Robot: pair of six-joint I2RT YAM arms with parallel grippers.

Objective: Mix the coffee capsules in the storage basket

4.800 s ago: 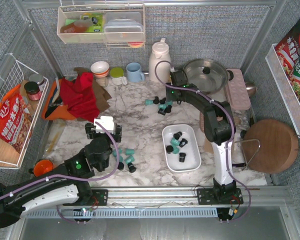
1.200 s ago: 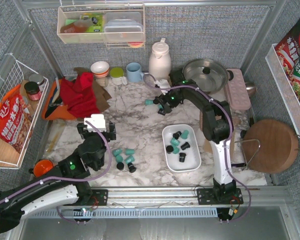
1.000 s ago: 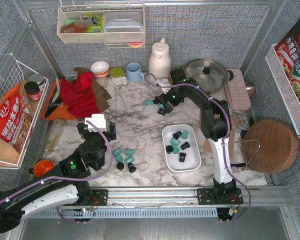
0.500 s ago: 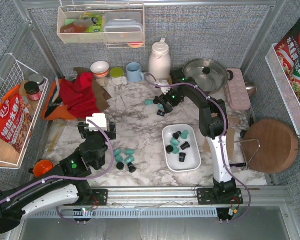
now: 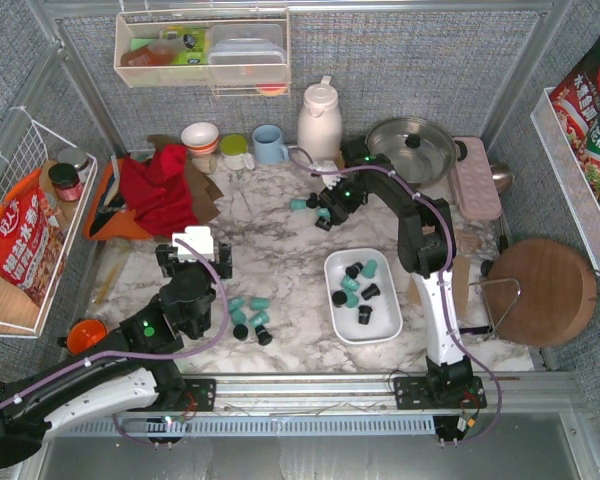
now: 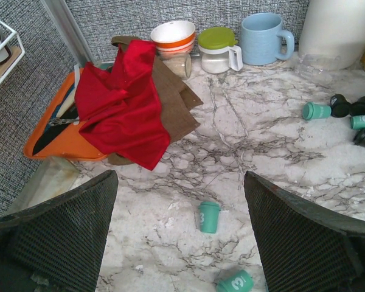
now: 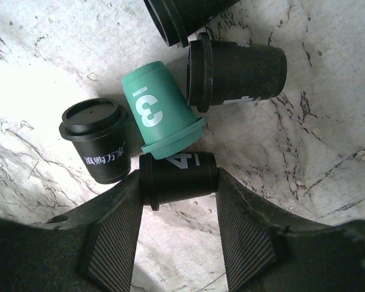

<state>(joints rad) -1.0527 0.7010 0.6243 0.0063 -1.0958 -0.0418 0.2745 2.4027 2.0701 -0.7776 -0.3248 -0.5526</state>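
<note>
Five coffee capsules (image 7: 231, 67) bunched on marble (image 7: 304, 152) in right wrist view. Right claw (image 7: 179, 182) clamped on black capsule (image 7: 177, 176), which lies on its side with pads against both ends, down on the marble; jaws roughly half spread. Reads "4" on its side. Touching it at 12 o'clock: teal capsule (image 7: 161, 112), printed "3" and "MEDIUM". At 10 o'clock: lettered black pod (image 7: 96, 143), Chinese print ending 万家, just beside one finger. At 1 o'clock: second black pod (image 7: 255, 61) on its side, print partly hidden. In top view, storage basket (image 5: 332, 262) at 5 o'clock of right claw, well apart, holding mixed black and teal pods. Left claw (image 6: 179, 182) spread wide, gripping nothing. Below it on the marble: teal pod (image 6: 208, 216) marked "3", and another "3" pod (image 6: 234, 283) at 5 o'clock of that. In top view, loose pods (image 5: 248, 315), teal and black, near left claw at 4 o'clock. Around right claw: white jug (image 5: 319, 120) at 12 o'clock, blue mug (image 5: 270, 145) at 11, steel pot (image 5: 410, 150) at 2. Red cloth (image 5: 165, 190) at 11 o'clock of left claw.
</note>
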